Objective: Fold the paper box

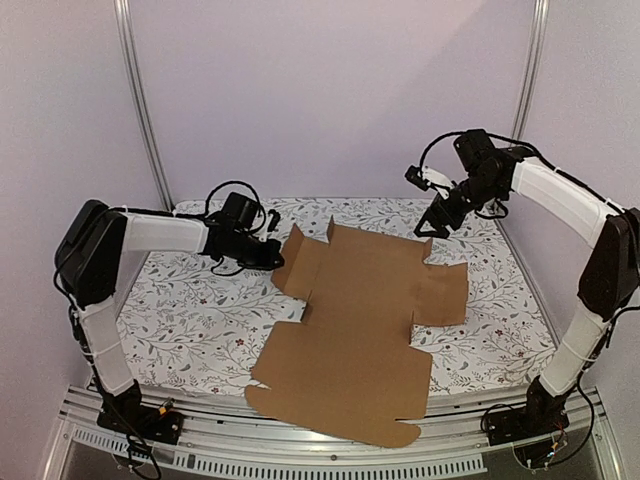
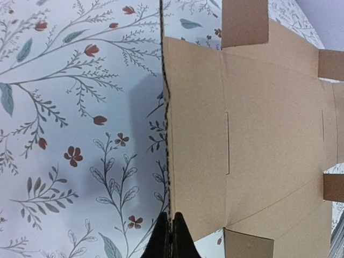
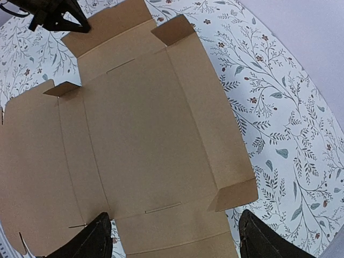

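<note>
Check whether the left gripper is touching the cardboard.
Touching. The left wrist view shows the left gripper shut on the cardboard, whose edge runs straight in between the closed fingertips.

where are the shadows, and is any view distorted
Left wrist: a soft grey shadow falls on the floral cloth beside the paper box. Right wrist: wide-angle bending curves the cloth's edge. Top external: even soft light, no glare.

Brown paper box [image 1: 360, 310], white floral tablecloth [image 1: 190, 310].
</note>
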Motion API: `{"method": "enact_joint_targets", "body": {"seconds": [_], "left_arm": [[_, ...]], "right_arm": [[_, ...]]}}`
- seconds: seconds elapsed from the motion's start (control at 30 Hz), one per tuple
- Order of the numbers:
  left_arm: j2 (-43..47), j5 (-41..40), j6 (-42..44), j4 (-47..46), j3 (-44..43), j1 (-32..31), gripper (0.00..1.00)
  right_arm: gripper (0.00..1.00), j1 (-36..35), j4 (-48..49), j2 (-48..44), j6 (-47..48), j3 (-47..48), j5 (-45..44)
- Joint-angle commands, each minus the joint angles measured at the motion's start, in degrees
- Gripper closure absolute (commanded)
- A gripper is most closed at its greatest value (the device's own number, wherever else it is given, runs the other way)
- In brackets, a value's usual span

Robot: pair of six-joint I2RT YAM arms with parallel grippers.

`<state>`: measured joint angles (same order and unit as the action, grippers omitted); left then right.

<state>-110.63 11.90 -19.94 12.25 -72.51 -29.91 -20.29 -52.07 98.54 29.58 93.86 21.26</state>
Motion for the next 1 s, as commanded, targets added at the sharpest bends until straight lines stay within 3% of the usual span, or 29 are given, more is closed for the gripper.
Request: {"method": "enact_joint_targets", "body": {"seconds": [0.0, 0.1, 0.3, 0.53, 0.6, 0.77, 0.97], "left_arm": [[9.8, 0.5, 4.2, -26.8, 15.1, -2.2, 1.0], [13.3, 0.1, 4.8, -38.4, 22.3, -3.5, 1.0], [15.8, -1.4, 5.5, -45.0, 27.4, -4.8, 1.0], [17.5, -3.1, 6.0, -52.9, 32.8, -5.5, 1.0], [17.3, -3.8, 5.8, -54.7, 33.9, -5.6, 1.0], [16.0, -5.3, 5.0, -57.9, 35.3, -6.0, 1.0], [14.3, -5.6, 4.1, -58.7, 34.9, -6.3, 1.0]], "right_arm": [[0.18, -0.1, -5.1, 2.6, 6.3, 4.9, -4.4], [0.15, -0.1, -6.9, 5.1, 7.1, 9.4, -5.8], [0.15, -1.0, -15.9, 14.1, 8.7, 21.5, -3.9], [0.19, -3.9, -16.9, 19.1, 9.8, 24.5, -7.8], [0.27, -4.4, -17.0, 19.6, 10.2, 24.7, -7.8], [0.59, -5.6, -17.5, 19.7, 10.8, 24.6, -8.4], [0.82, -6.8, -15.0, 18.2, 10.8, 24.0, -11.5]]}}
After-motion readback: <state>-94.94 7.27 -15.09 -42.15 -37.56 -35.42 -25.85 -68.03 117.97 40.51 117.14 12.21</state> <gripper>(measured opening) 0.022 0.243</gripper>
